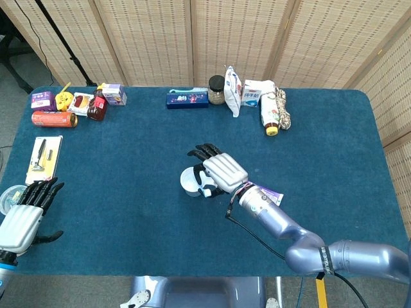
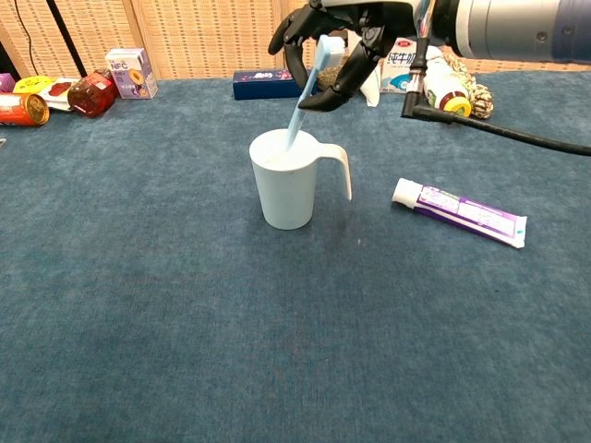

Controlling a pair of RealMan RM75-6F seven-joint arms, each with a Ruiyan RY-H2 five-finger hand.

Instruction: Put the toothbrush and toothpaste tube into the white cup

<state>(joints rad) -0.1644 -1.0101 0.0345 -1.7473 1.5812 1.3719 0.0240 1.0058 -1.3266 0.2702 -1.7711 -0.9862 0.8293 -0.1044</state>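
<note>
Wicker screens (image 1: 154, 38) stand behind the blue surface (image 2: 166, 323). At its middle is the white cup (image 2: 285, 185), upright, handle toward 3 o'clock in the chest view. My right hand (image 2: 346, 41) hangs just above the cup's rim, at about 1 o'clock from it, and my fingers (image 2: 360, 66) pinch the head end of the toothbrush (image 2: 306, 88). The brush is tilted, its handle end already down inside the cup's mouth. In the head view that hand (image 1: 223, 172) covers only the right side of the cup (image 1: 190, 179).

The toothpaste (image 2: 459, 211) lies flat on the surface at 3 o'clock from the cup, near it but apart, cap end toward the handle.

My left hand (image 1: 24, 217) is held above the surface's 8 o'clock corner, fingers straight and slightly apart, holding nothing.

Along the 12 o'clock edge sit a dark blue box (image 2: 265, 83), a milk carton (image 2: 403, 48) and a bottle (image 2: 443, 92); toward 10 o'clock, a red can (image 1: 54, 119) and small packets (image 1: 90, 99).
</note>
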